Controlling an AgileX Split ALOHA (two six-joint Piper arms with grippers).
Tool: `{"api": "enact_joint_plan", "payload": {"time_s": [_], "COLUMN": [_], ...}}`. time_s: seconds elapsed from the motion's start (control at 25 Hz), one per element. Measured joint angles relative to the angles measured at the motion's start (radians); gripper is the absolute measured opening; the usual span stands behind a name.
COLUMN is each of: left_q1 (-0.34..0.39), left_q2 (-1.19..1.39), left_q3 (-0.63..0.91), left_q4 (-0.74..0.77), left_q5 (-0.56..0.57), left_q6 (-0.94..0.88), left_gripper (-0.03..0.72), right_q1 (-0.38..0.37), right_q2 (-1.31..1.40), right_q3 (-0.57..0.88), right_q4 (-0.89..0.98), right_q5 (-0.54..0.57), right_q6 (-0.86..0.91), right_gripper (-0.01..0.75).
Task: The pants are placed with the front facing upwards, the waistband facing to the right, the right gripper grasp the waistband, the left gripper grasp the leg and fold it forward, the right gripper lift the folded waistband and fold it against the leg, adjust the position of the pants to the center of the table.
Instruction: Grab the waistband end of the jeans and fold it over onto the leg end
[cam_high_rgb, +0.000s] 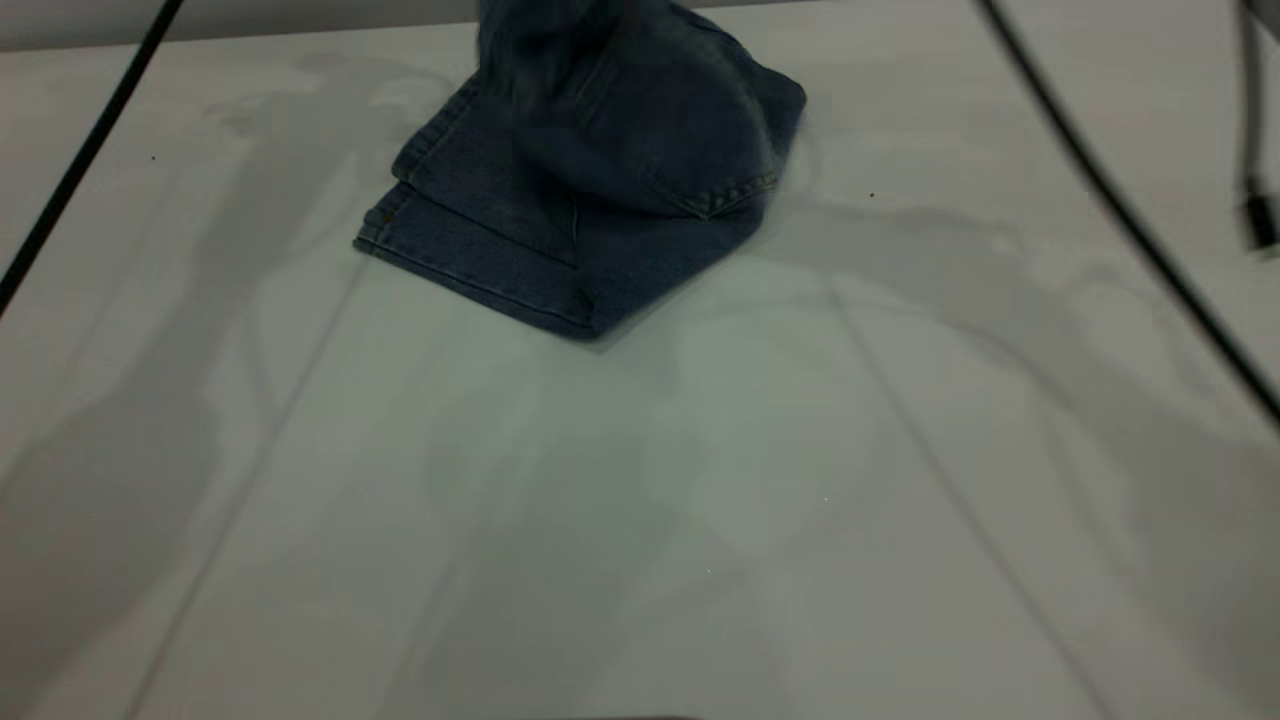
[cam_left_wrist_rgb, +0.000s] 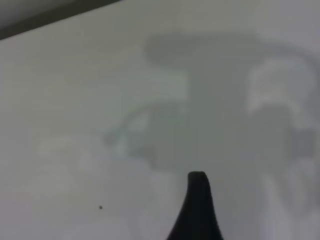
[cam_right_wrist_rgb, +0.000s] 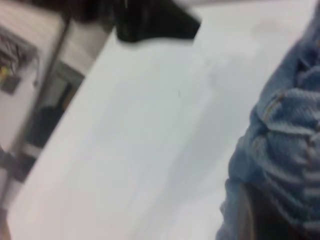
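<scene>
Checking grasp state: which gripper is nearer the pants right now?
Right. Its wrist view shows the pants' gathered denim right up against the camera, so the right gripper is at the cloth. The left gripper's finger hangs over bare table, no denim near.

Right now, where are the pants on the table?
In the exterior view the pants lie at the table's far edge, just left of centre, their upper part lifted out of frame; the near table is bare.
</scene>
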Motion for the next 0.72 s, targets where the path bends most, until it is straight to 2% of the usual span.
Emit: {"api": "enact_joint_plan", "payload": {"time_s": [0.16,0.24,0.32,0.56,0.64,0.72], "left_q1": [0.0,0.0,0.0,0.0,0.0,0.0], "left_q2": [0.0,0.0,0.0,0.0,0.0,0.0], "left_q3": [0.0,0.0,0.0,0.0,0.0,0.0], "left_q4": [-0.03,-0.039,-0.041,-0.041,-0.045,-0.046], "left_q5": [0.0,0.0,0.0,0.0,0.0,0.0], "left_q6": [0.0,0.0,0.0,0.0,0.0,0.0], "left_gripper": [0.552,0.552,0.552,0.552,0.552,0.552], "right_q1": [0.044,0.056,0.061,0.061,0.06,0.053], "right_q2": [0.055,0.075,0.086,0.087,0.087,0.087], "right_q3": [-0.029,-0.046,-0.058,-0.066,-0.066,-0.066], "right_q4": [0.003,0.004,0.004,0.007,0.006,-0.012], "right_q5": [-0.014,-0.014,-0.011,0.011,0.035,0.068], "right_q6": [-0.013,-0.013,0.006,0.098,0.108,0.127], "right_gripper": [0.104,0.15,0.238,0.629,0.672,0.676]}}
